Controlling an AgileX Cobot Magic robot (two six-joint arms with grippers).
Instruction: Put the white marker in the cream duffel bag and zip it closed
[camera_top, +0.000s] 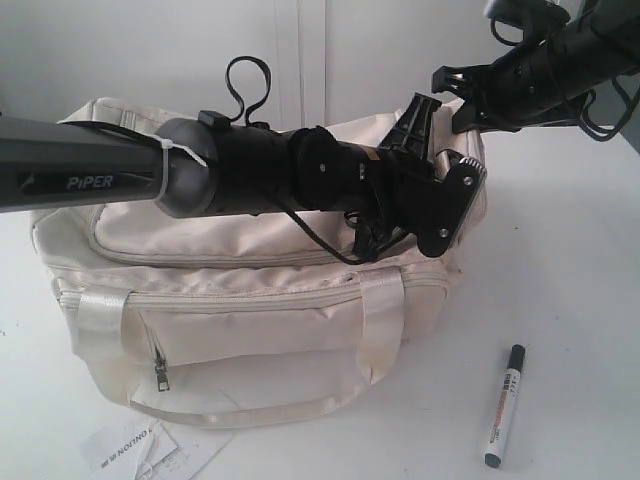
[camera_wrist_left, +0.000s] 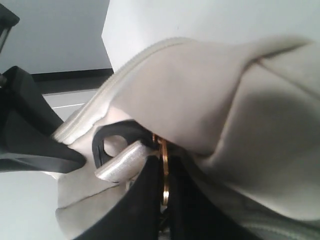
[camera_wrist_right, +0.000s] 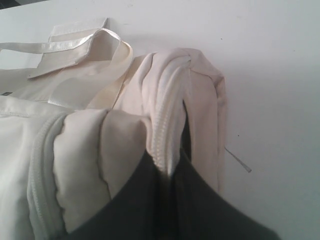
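Observation:
The cream duffel bag (camera_top: 250, 300) sits on the white table, with its top zip running along the curved flap. My left arm reaches across the top of the bag to its right end. In the left wrist view my left gripper (camera_wrist_left: 163, 170) is shut on the gold ring (camera_wrist_left: 163, 155) of the zip pull, beside a pale pull tab (camera_wrist_left: 120, 162). My right gripper (camera_wrist_right: 170, 167) is shut on the ribbed zip edge (camera_wrist_right: 167, 125) at the bag's right end. The white marker (camera_top: 505, 405), black cap pointing away, lies on the table to the right of the bag, apart from both grippers.
A printed paper tag (camera_top: 140, 450) lies at the table's front left, by the bag's corner. The bag's shiny strap handles (camera_top: 380, 320) hang down its front. A black cable loop (camera_top: 248, 85) stands up behind the left arm. A pale wall closes off the back.

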